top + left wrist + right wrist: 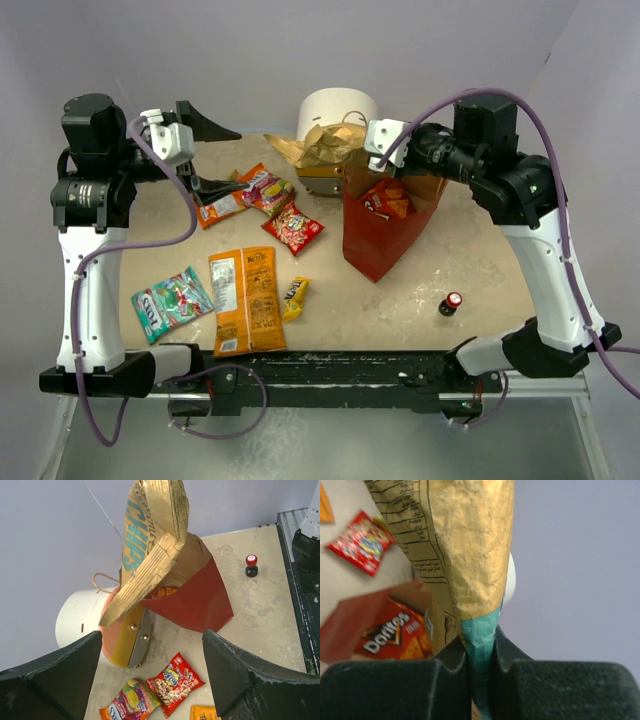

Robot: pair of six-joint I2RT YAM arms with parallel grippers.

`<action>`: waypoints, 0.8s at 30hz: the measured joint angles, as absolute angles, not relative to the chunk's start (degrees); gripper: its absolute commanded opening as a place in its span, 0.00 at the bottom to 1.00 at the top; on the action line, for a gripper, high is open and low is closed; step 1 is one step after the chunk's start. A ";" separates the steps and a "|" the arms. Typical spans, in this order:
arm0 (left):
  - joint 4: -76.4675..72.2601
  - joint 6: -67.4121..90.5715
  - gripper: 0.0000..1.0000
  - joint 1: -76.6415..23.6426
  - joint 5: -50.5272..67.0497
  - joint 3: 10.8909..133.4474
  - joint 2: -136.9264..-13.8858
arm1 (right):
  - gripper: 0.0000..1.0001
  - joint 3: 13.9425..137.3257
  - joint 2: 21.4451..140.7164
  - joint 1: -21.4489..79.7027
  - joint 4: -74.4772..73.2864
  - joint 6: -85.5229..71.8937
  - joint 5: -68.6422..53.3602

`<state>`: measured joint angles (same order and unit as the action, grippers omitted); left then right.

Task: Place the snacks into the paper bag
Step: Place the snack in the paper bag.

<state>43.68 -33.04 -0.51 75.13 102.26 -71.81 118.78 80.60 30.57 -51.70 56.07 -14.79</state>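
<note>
**Near row, counter [420, 290]:** teal candy bag [172, 300], orange chip bag [245, 300] and yellow bar [293, 297] lay flat and untouched.

**Middle row:** small red and orange packets [265, 190] lay just near and right of the left end effector.

**Paper bag [380, 245]:** stood right of centre with its mouth open. A Doritos bag [385, 200] was already inside.

**Tan chip bag [150, 545]:** its long axis was roughly level, with one end at the paper bag's mouth.

**Right end effector [481, 650]:** narrow, pinched on the chip bag's teal seam. The arm reached in from the right, over the paper bag.

**Left end effector [215, 155]:** wide and holding nothing, at the far left, with the chip bag to its right.

**Judgement:** the right arm was the one placed to lower the chip bag in.
</note>
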 measured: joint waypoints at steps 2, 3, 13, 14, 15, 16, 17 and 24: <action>43.20 -32.47 0.84 -0.51 74.74 101.36 -71.92 | 0.00 119.39 80.62 30.35 -53.15 58.19 -11.35; 42.98 -32.23 0.84 -0.51 74.63 101.03 -72.03 | 0.00 119.79 80.62 30.22 -53.93 59.24 -9.65; 39.53 -30.50 0.81 -0.51 74.02 97.67 -72.42 | 0.00 122.19 80.68 24.08 -57.87 72.51 -2.02; 38.76 -29.65 0.79 -0.54 73.89 97.41 -72.55 | 0.00 122.15 80.73 22.63 -58.00 74.24 -2.04; 37.50 -28.49 0.79 -0.62 73.60 97.03 -72.73 | 0.00 122.13 80.86 21.34 -58.02 75.88 -2.07; 35.64 -26.41 0.79 -0.89 72.71 96.79 -73.28 | 0.00 122.10 81.01 20.38 -58.02 77.25 -2.07; 35.64 -26.41 0.79 -0.89 72.71 96.79 -73.28 | 0.00 122.06 81.30 19.33 -58.02 79.00 -2.15; 32.25 -23.27 0.81 -9.87 64.66 96.86 -77.06 | 0.00 121.73 83.94 18.04 -60.34 88.49 -3.11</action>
